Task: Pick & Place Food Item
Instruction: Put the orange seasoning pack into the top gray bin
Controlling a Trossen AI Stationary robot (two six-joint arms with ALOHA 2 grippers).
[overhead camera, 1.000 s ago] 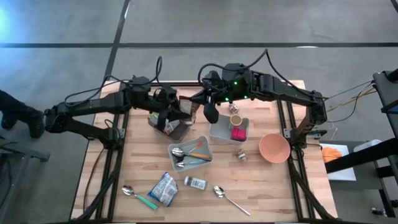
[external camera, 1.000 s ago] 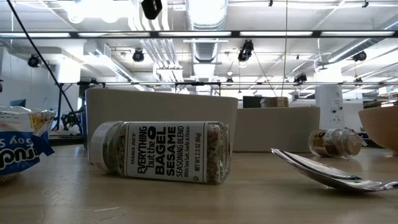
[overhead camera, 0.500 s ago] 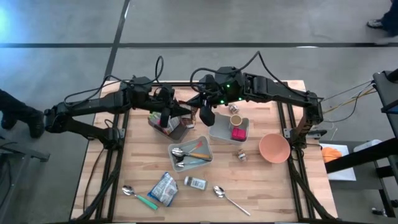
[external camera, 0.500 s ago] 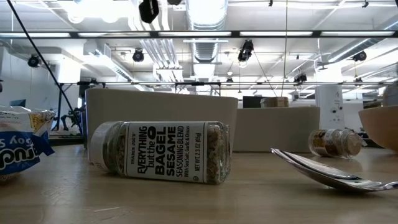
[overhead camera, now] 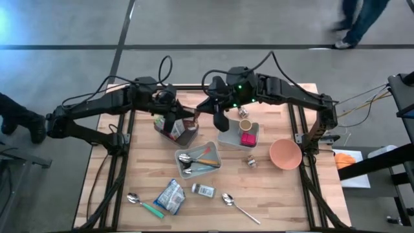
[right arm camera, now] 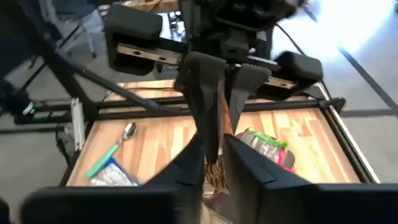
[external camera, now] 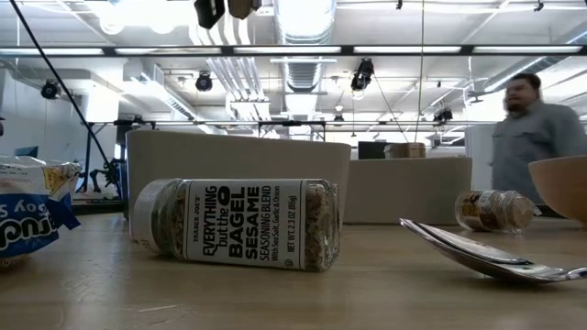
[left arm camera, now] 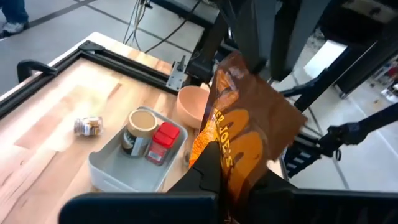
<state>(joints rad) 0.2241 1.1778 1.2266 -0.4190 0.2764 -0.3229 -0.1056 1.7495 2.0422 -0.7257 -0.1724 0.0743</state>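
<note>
A brown snack bag (left arm camera: 249, 137) hangs in the air between my two grippers, above the table's far middle (overhead camera: 194, 118). My left gripper (left arm camera: 233, 177) is shut on it from the table's left. My right gripper (right arm camera: 213, 165) faces it from the right, and its fingers also close about the bag. In the right wrist view the bag (right arm camera: 215, 134) shows edge-on, with the left gripper's fingers (right arm camera: 202, 93) on either side of it. A brown corner of the bag (external camera: 243, 7) shows at the top of the low view. My left gripper pinches the bag's lower end (left arm camera: 227, 163) between its two fingers, coming almost level from the table's left. The bag stands up and slants away from the fingers, clear of the table. My right gripper has the bag's opposite end (right arm camera: 216, 169) between its two fingers, coming from the table's right and slanting slightly down. The gap between the fingers is narrow; I cannot tell whether both still touch the bag.
Below the bag stand a dark bin of packets (overhead camera: 171, 128) and a grey tray (overhead camera: 226, 137) with a jar and a red tin. Nearer lie a tray of cutlery (overhead camera: 197, 158), a pink bowl (overhead camera: 285, 154), a seasoning bottle (external camera: 238, 223), a blue packet (overhead camera: 170, 195) and spoons. A person (external camera: 537, 137) walks behind the table.
My left gripper has tipped upward at the wrist while staying at the bag. The bag's corner has come into the top of the low view. A person has walked into view behind the table.
</note>
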